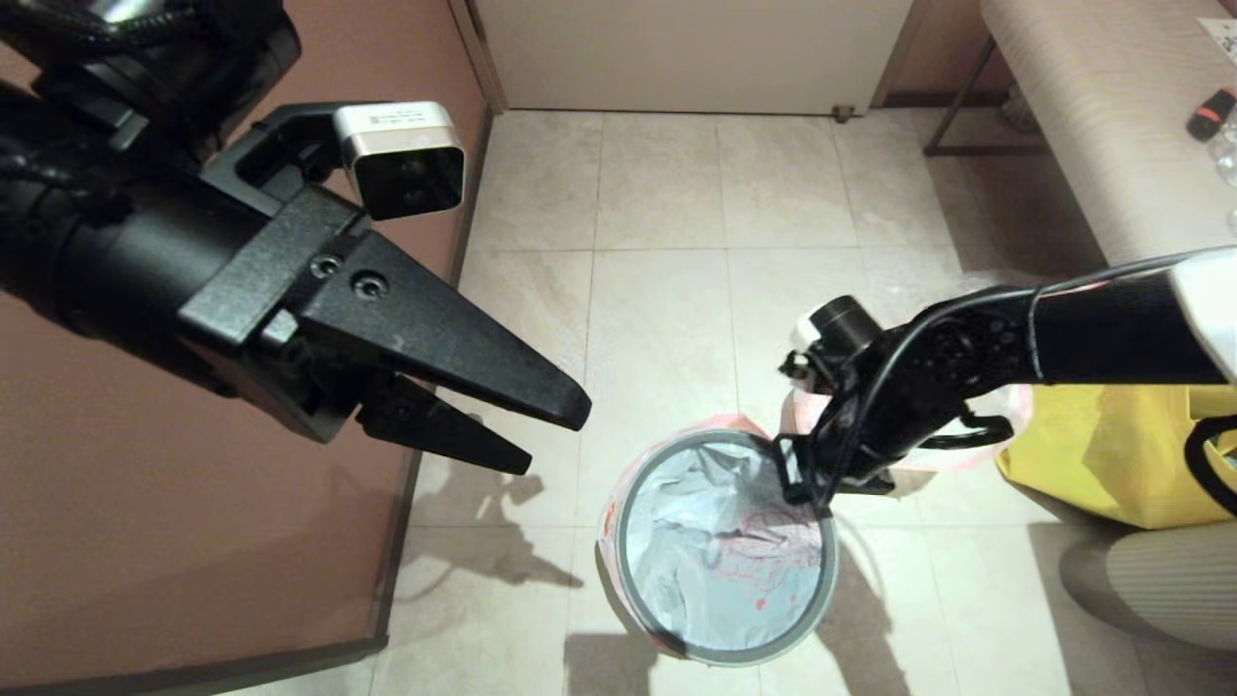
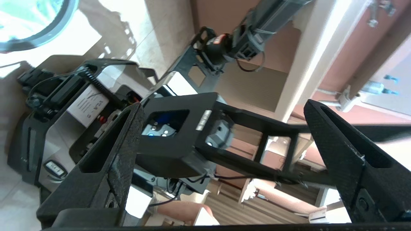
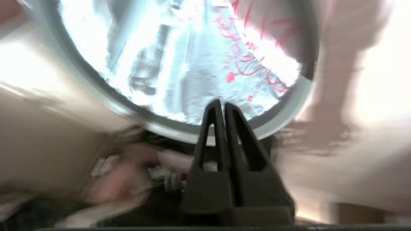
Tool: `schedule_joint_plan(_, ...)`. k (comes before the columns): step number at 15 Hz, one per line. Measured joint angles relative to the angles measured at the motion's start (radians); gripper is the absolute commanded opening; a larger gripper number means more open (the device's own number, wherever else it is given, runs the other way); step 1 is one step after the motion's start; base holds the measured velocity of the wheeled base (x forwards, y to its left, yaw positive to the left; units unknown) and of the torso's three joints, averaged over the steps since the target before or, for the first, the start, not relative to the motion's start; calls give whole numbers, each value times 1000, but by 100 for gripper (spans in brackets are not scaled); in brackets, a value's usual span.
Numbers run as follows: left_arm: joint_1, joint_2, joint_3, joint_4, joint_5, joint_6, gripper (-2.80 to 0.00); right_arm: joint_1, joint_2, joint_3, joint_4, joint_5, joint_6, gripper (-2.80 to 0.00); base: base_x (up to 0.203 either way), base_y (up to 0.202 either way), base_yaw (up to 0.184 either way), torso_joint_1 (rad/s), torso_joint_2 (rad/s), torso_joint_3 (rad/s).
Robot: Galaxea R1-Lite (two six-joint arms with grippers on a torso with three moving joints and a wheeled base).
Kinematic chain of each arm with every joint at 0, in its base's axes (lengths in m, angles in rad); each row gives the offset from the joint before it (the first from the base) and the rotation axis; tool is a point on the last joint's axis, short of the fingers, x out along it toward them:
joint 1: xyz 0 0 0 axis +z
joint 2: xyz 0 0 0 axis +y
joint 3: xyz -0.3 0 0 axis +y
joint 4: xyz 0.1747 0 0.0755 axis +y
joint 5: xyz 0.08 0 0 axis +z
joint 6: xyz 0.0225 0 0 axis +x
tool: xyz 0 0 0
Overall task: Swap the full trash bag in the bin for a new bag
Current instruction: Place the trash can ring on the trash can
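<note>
My right gripper (image 1: 807,493) hangs over the bin's (image 1: 725,657) rim at about 2 o'clock on the ring, fingers pressed together with nothing visible between them. In the right wrist view the closed tips (image 3: 221,107) sit just above the grey ring (image 3: 289,109), though that view is smeared by motion. My left gripper (image 1: 551,435) is held high over the floor at the bin's 10 o'clock, well apart from it, jaws spread wide and empty; the left wrist view shows both fingers (image 2: 125,154) far apart with my own base and the room behind them.

The new bag (image 1: 715,561) lines the bin, crinkled white film with red print, its pink edge folded over the rim at 12 o'clock. A second pink-rimmed bag (image 1: 966,440) lies on the floor just beyond my right arm, mostly hidden by it; I cannot tell what is inside.

The floor (image 1: 676,290) is pale square tile with thin joints, lit hard enough to throw sharp shadows of my arms. A reddish-brown wall (image 1: 145,522) runs along 9 o'clock, a white door (image 1: 696,48) closes the far end at 12. A pale table (image 1: 1111,126) stands at 1 to 2 o'clock, a yellow bag (image 1: 1111,454) at 3 o'clock beside the bin.
</note>
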Motion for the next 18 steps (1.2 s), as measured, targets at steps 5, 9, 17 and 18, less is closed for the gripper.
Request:
schedule_joint_plan(5, -2, 71, -4, -7, 17, 0, 0, -191, 16, 76, 9, 488, -139, -280, 0, 0, 0, 0, 0, 0)
schedule_joint_plan(9, -3, 99, -7, -9, 19, 0, 0, -198, 82, 100, 6, 523, -197, -280, 0, 0, 0, 0, 0, 0)
schedule_joint_plan(17, -6, 116, -6, -9, 18, 0, 0, -199, 291, -97, 8, 570, -260, -280, 0, 0, 0, 0, 0, 0)
schedule_joint_plan(18, -6, 120, -6, -9, 19, 0, 0, -199, 310, -114, 8, 577, -260, -280, 0, 0, 0, 0, 0, 0)
